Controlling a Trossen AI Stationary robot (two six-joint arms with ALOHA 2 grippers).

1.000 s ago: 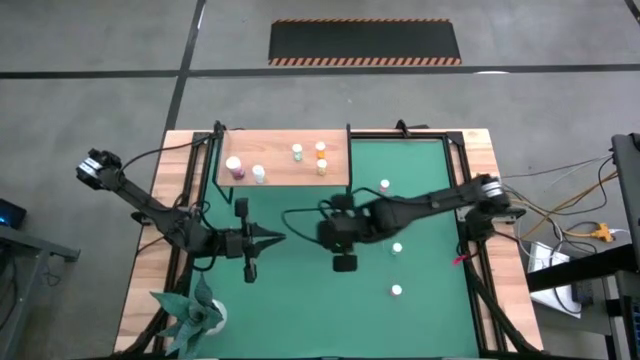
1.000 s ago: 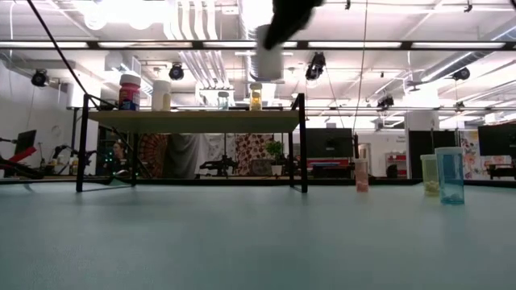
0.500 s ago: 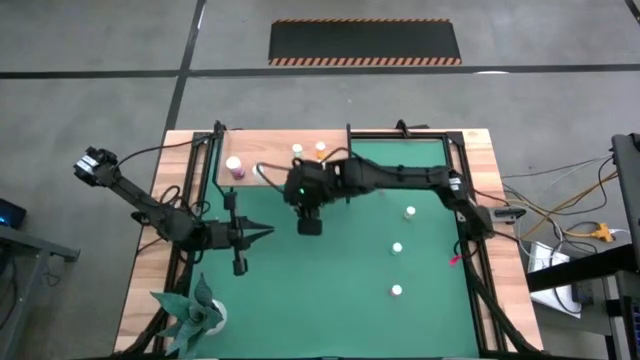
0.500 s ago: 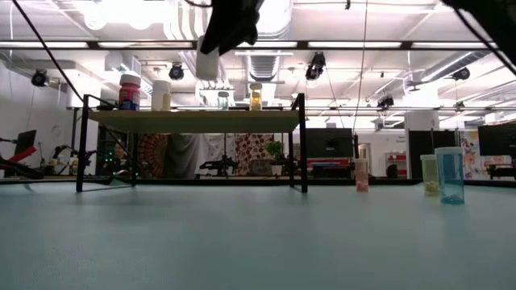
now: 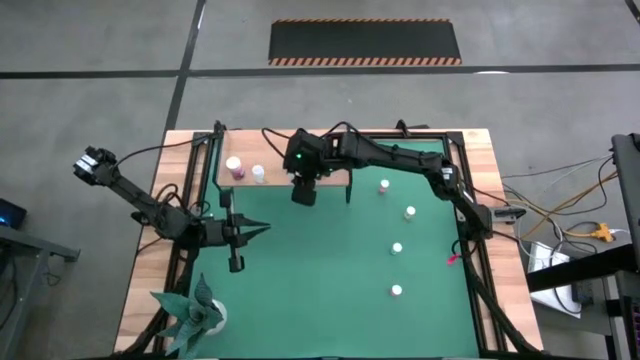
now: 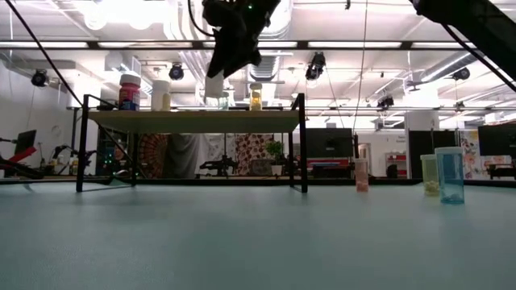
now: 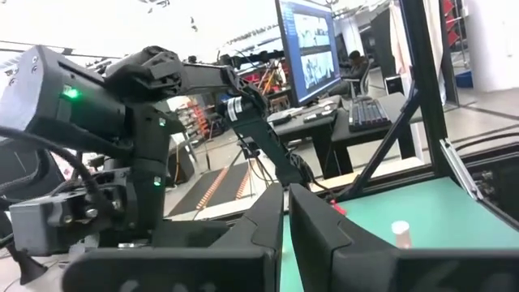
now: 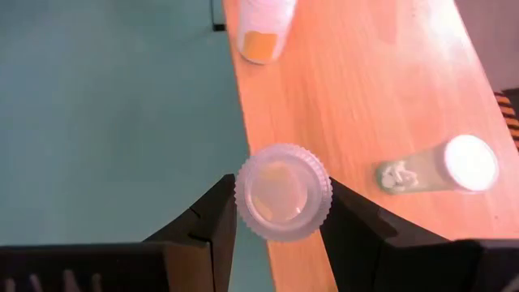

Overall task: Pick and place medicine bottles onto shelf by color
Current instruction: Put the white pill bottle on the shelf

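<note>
At upper centre of the high view, the right gripper (image 5: 303, 192) is hanging over the shelf (image 5: 275, 178), its fingers (image 8: 212, 212) closing on a white-capped medicine bottle (image 8: 283, 193) above the shelf's front edge. The left gripper (image 5: 236, 262) is waiting at centre-left over the green mat (image 5: 330, 270), its fingers (image 7: 272, 219) nearly together, gripping nothing. Four more bottles (image 5: 397, 247) are standing right of centre on the mat.

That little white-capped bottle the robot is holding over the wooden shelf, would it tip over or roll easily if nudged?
Probably. The bottle in the right gripper looks narrow and upright, so a nudge might topple it. Being round, it would likely roll across the flat shelf. Its ridged cap likely helps the jaws grip.
</note>
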